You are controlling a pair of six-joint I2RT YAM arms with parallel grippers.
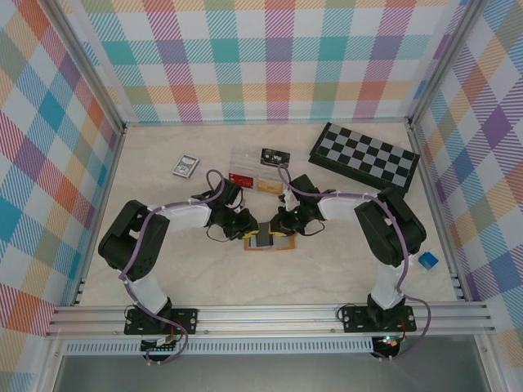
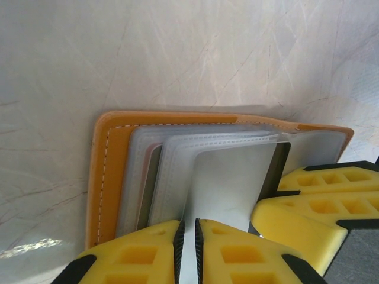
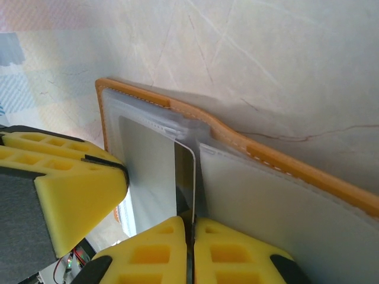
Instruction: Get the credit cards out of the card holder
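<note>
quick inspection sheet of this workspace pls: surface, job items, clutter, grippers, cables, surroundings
surface: pale marbled table, no spills seen
job's things: card holder lies open between the two arms; a dark card sticks out of a pocket
clutter: chessboard, clear box, small dark item and card pack on the far side; blue block beside the right arm
grippers: left gripper closed on the card; right gripper closed on the card's edge
cables: purple cables run along both arms, none seen lying on the card holder
surroundings: plaid walls, metal frame rail at the near edge
</note>
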